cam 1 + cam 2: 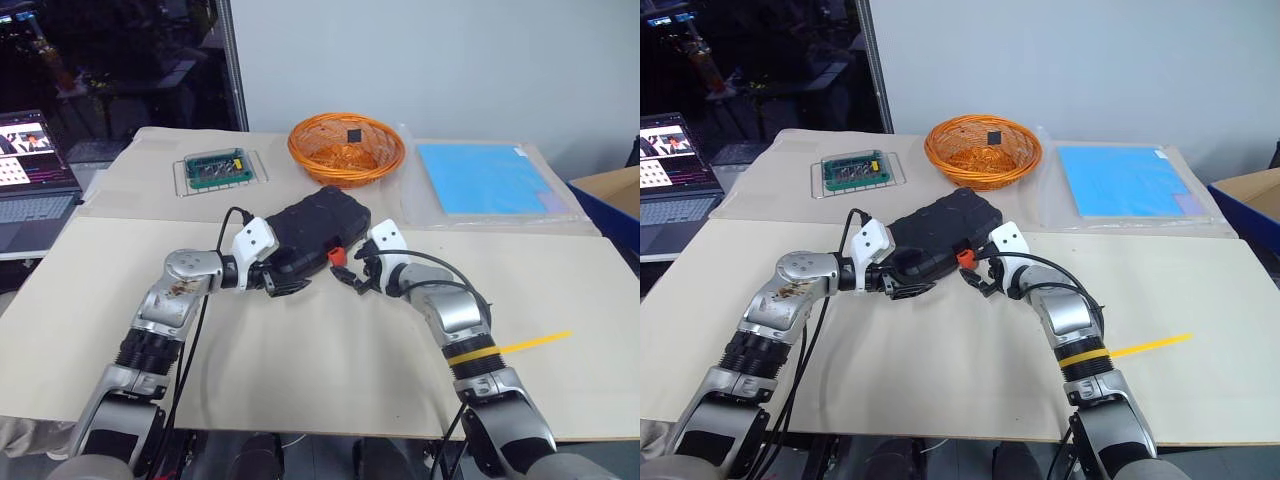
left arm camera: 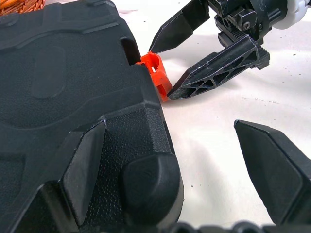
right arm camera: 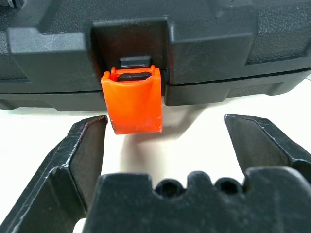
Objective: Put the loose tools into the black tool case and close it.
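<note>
The black tool case lies on the table with its lid down, and its small orange latch hangs over the front seam. My right gripper stands open just in front of the latch, one finger on each side of it, not touching it. My left gripper is open at the case's near left corner. One of its fingers lies over the lid and the other is off the corner above the table. The loose tools are out of view.
An orange woven basket stands behind the case. A green circuit board on a wire tray is at the back left, a blue sheet at the back right. A laptop sits far left, and a yellow strip lies near my right arm.
</note>
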Tool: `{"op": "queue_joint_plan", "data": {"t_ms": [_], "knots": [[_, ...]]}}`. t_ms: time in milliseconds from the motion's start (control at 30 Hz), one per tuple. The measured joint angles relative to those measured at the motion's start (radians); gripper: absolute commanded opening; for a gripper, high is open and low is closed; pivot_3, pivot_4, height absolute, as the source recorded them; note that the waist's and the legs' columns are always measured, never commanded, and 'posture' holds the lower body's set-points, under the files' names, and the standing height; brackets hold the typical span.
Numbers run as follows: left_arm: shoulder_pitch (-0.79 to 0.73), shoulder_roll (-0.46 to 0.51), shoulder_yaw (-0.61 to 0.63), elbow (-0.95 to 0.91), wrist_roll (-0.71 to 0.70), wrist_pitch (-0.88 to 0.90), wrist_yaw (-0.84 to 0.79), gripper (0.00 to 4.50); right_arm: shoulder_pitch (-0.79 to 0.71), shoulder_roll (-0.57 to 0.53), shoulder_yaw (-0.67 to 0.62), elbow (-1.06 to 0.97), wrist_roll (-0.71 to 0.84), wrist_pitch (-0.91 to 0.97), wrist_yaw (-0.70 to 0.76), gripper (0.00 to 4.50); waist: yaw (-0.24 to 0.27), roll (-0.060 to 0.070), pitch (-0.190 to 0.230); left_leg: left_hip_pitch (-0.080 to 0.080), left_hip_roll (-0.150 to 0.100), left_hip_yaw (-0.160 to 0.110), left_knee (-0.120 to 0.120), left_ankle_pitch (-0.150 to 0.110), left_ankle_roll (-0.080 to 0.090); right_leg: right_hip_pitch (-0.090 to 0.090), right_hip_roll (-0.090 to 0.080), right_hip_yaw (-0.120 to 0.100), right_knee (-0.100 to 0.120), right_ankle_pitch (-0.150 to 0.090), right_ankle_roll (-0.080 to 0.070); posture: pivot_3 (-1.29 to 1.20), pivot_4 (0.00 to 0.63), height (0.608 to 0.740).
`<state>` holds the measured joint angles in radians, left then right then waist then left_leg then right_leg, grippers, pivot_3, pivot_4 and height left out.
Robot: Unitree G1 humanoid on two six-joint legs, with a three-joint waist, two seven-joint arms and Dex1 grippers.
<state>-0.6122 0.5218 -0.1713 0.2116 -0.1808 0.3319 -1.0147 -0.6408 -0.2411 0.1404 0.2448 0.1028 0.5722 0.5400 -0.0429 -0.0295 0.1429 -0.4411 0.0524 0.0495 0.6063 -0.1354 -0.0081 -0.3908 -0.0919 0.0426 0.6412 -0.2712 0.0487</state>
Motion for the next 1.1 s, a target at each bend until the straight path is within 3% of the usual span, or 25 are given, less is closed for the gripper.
{"op": "queue_joint_plan", "data": {"t_ms": [133,167,200,433,467,1100], "knots": [[0.000,0.000,0.000,0.000,0.000,0.000,0.000,4.50,0.000,0.019,0.002,0.000,0.000,0.000,0.008,4.45,0.000,0.000,0.000,0.000,0.000,0.000,0.000,0.000,0.000,0.000,0.000,0.000,0.000,0.000,0.000,0.00,0.150,0.740],[0.000,0.000,0.000,0.000,0.000,0.000,0.000,4.50,0.000,0.022,0.003,0.000,0.000,0.000,0.009,3.94,0.000,0.000,0.000,0.000,0.000,0.000,0.000,0.000,0.000,0.000,0.000,0.000,0.000,0.000,0.000,0.00,0.150,0.740],[0.000,0.000,0.000,0.000,0.000,0.000,0.000,4.50,0.000,0.023,0.003,0.001,0.000,0.000,0.010,3.75,0.000,0.000,0.000,0.000,0.000,0.000,0.000,0.000,0.000,0.000,0.000,0.000,0.000,0.000,0.000,0.00,0.150,0.740],[0.001,0.000,0.000,0.000,0.000,0.000,0.001,4.50,-0.001,0.025,0.004,0.021,-0.001,-0.001,0.025,1.36,0.000,0.000,0.000,0.000,0.000,0.000,0.000,0.000,0.000,0.000,0.000,0.000,0.000,0.000,0.000,0.00,0.150,0.740],[0.001,0.000,0.000,0.000,0.000,0.000,0.001,4.50,-0.001,0.025,0.004,0.021,-0.001,-0.001,0.026,1.27,0.000,0.000,0.000,0.000,0.000,0.000,0.000,0.000,0.000,0.000,0.000,0.000,0.000,0.000,0.000,0.00,0.150,0.740],[0.002,-0.001,0.000,-0.002,0.000,0.000,0.005,4.50,-0.035,0.020,0.012,0.027,-0.007,-0.001,0.041,1.27,0.000,0.000,0.000,0.000,0.000,0.000,0.000,0.000,0.000,0.000,0.000,0.000,0.000,0.000,0.000,0.00,0.150,0.740]]}}
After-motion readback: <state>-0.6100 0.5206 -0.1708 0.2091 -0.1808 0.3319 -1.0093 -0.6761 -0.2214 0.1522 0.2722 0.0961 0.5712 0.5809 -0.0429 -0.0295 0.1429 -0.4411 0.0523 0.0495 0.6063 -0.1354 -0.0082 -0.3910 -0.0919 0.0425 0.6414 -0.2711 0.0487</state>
